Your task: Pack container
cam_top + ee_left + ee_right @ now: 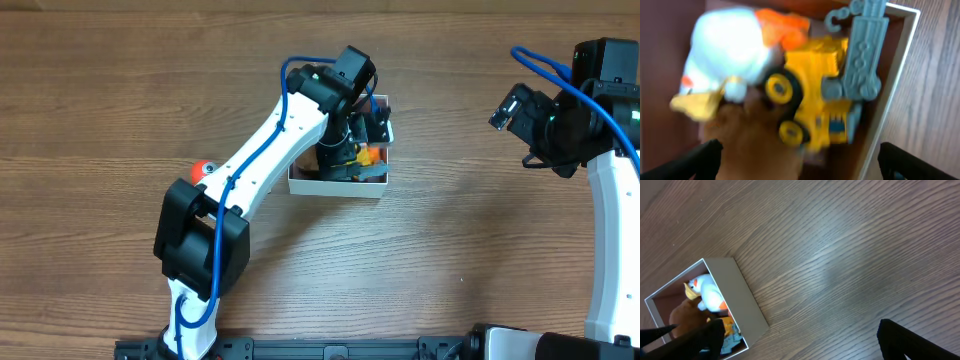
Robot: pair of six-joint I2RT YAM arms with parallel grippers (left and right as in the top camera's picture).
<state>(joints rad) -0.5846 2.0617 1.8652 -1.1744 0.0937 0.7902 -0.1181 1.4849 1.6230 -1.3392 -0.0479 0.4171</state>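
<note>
The container (335,187) is a white-walled box at the table's middle, also in the right wrist view (742,297) and the left wrist view (895,75). Inside lie a yellow toy truck (817,95) with a grey-blue crane arm (862,55), a white duck plush (727,45) with orange parts, and a brown plush (747,140). My left gripper (800,167) hangs open and empty just above these toys, over the box (352,148). My right gripper (508,108) is open and empty, far to the right of the box, above bare table (800,345).
A small orange-red ball (203,168) lies on the wooden table left of the box, partly hidden by the left arm. The left arm runs from the front edge up to the box. The right arm stands at the right edge.
</note>
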